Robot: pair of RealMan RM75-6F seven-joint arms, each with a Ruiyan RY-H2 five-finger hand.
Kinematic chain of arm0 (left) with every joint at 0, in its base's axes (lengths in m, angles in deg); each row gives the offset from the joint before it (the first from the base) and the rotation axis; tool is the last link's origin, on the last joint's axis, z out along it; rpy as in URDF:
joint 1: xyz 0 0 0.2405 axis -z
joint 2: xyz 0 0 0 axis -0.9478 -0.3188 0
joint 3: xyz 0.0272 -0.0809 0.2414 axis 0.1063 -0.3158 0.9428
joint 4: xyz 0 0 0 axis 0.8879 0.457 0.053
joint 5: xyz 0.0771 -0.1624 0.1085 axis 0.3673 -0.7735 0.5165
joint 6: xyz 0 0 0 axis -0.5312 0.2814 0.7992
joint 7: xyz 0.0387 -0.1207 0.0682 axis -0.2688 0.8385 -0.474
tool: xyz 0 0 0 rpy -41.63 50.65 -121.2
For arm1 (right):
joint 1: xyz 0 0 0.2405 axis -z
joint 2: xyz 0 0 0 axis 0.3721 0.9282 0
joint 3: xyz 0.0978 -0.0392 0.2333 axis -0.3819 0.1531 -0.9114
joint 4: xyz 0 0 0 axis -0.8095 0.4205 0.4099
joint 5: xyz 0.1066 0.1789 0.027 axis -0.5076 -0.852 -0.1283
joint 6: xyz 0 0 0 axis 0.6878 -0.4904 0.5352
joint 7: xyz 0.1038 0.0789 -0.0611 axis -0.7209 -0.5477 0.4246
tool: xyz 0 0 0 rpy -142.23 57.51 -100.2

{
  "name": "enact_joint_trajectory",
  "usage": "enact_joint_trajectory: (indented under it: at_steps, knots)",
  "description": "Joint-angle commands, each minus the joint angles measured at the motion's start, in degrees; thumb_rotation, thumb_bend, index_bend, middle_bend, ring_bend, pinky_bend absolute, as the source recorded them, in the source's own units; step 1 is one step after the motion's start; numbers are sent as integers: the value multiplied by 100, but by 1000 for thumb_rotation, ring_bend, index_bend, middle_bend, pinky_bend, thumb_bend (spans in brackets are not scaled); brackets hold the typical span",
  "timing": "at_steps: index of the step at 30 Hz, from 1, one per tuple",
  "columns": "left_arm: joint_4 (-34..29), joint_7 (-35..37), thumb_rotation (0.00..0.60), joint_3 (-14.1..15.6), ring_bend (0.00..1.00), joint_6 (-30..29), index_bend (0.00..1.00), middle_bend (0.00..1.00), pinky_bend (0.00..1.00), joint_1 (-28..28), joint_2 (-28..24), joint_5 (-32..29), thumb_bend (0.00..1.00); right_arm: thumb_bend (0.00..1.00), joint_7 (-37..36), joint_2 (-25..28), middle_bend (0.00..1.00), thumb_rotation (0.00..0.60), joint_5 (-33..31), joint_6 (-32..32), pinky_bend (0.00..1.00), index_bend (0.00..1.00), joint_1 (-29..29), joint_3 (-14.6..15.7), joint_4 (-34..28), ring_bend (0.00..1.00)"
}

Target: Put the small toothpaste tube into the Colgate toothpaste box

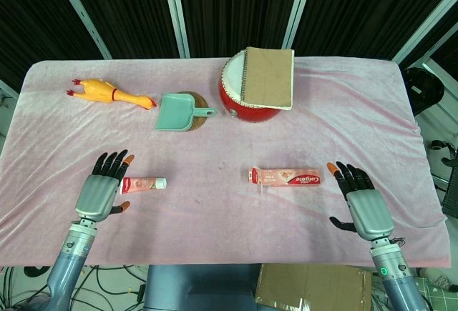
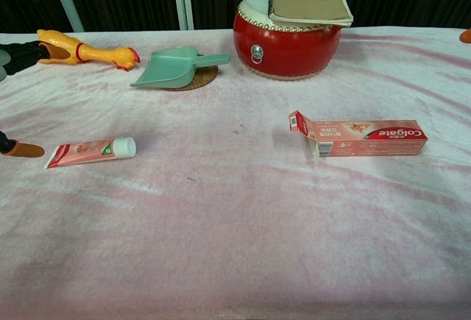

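A small pink toothpaste tube (image 1: 144,184) (image 2: 90,151) with a white cap lies flat on the pink cloth at the left, cap pointing right. My left hand (image 1: 104,188) hovers beside it on its left, fingers spread, holding nothing; in the chest view only a fingertip (image 2: 22,149) shows at the left edge. The Colgate box (image 1: 285,176) (image 2: 362,138) lies flat right of centre with its left end flap open. My right hand (image 1: 361,202) hovers open just right of the box, not touching it.
At the back stand a red drum (image 1: 247,96) (image 2: 287,44) with a spiral notebook (image 1: 269,76) (image 2: 309,1) on top, a green dustpan (image 1: 179,111) (image 2: 173,68) on a round mat, and a yellow rubber chicken (image 1: 109,92) (image 2: 85,51). A cardboard box (image 1: 313,287) sits below the table's front edge.
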Motion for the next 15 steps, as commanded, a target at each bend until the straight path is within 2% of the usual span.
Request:
enact_joint_trajectory:
  at_steps: [1,15]
  knots:
    - [-47,-24,600,30,0,-23,0,0,0,-9,-26,-20,0,94,6,-9,0,600,1,-5,73,0,-3,7,11,0]
    - [-338,-109,600,76,0,-157,0,0,0,-15,-106,-42,0,94,53,-12,0,600,5,-17,73,0,8,72,-16,0]
